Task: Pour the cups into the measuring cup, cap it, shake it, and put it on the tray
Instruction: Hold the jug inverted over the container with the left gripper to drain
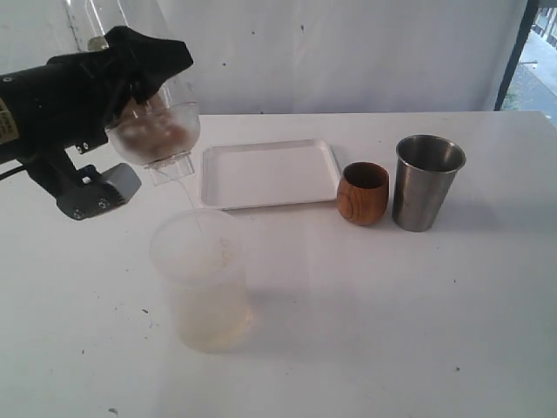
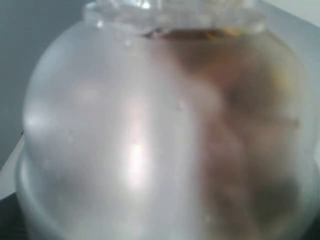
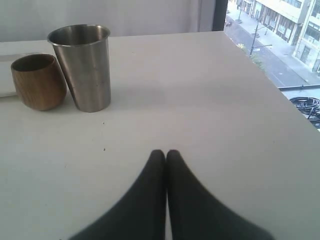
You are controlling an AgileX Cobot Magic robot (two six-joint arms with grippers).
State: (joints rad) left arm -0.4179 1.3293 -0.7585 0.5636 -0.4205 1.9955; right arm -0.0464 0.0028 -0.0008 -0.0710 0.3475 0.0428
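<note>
Left gripper (image 1: 139, 74) is clamped around the measuring cup (image 1: 117, 16), held up in the air at the left, above and behind the frosted tub (image 1: 202, 283), not touching it. The cup is tipped over, frosted dome cap (image 1: 155, 131) on and pointing down, brown contents (image 1: 161, 135) sitting in the cap. The left wrist view is filled by that dome, blurry. Tub stands on the table (image 1: 392, 322) in front of the tray (image 1: 270, 174). Tray is flat, nothing on it. Wooden cup (image 1: 363, 193) is just right of the tray, steel tumbler (image 1: 426, 183) just beside it, both upright. Right gripper (image 3: 166, 155) has its fingers pressed together, nothing between them, over bare table, well apart from the cups.
</note>
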